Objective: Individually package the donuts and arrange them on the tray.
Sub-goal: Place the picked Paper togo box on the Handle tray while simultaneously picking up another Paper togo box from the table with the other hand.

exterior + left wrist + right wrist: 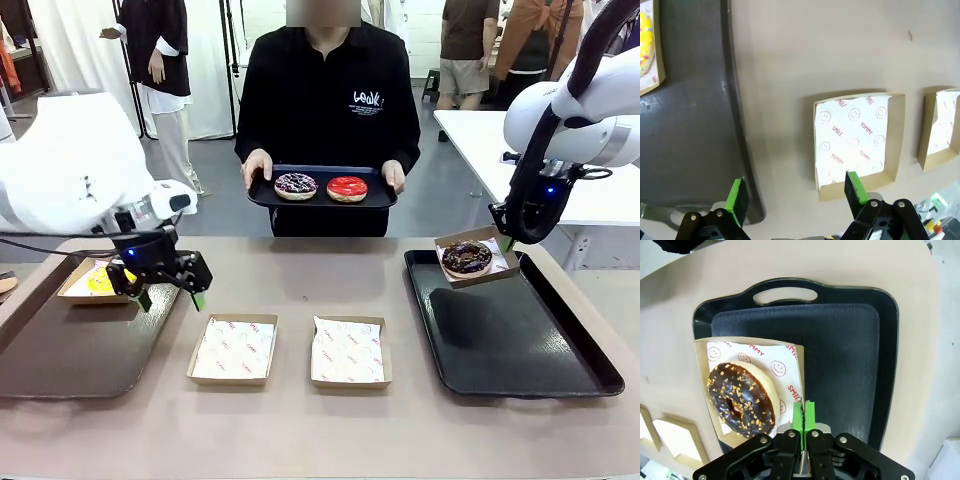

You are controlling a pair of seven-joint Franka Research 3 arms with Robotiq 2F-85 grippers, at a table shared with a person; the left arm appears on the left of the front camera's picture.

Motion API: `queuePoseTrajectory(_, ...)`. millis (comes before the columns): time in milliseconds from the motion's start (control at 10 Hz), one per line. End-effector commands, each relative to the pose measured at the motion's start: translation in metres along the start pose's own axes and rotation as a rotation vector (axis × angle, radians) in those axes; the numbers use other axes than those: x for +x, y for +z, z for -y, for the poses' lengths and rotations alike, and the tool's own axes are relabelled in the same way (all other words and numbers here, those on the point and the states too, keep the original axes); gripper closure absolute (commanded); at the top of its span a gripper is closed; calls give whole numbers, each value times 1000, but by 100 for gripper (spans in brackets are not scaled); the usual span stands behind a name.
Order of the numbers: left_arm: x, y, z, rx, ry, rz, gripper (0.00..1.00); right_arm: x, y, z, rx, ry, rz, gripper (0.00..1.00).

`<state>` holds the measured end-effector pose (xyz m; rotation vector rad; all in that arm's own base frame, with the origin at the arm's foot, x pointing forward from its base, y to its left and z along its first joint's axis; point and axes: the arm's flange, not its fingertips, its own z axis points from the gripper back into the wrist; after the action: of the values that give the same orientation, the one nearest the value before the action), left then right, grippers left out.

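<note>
The chocolate donut (466,256) lies in a paper-lined box (495,238) that hangs over the far left corner of the black tray (520,345). My right gripper (508,243) is shut on that box's edge. The right wrist view shows the chocolate donut (741,397) and the right gripper (804,415) pinching the box rim (799,375). The yellow donut (100,281) sits boxed on the brown tray (70,350). My left gripper (171,298) hovers open over that tray's right edge, holding nothing. A person holds a small tray (322,200) with the purple donut (296,185) and red donut (347,188).
Two paper-lined boxes without donuts, one on the left (233,350) and one on the right (348,351), lie mid-table near the front. From the left wrist, the left box (855,140) lies beyond my open left gripper (796,192), beside the brown tray's rim (737,125). A white table (600,190) stands at right.
</note>
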<state>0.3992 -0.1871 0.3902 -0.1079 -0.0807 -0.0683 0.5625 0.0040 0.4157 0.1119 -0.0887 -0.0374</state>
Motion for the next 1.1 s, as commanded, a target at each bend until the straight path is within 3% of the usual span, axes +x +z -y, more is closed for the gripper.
queuePoseTrajectory(0, -10, -15, 19, 49, 11, 51, 0, -3, 1, 1, 0, -4, 0, 99)
queuePoseTrajectory(1000, -12, -12, 20, 13, -11, 28, 0, -3, 1, 1, 0, -4, 0, 99)
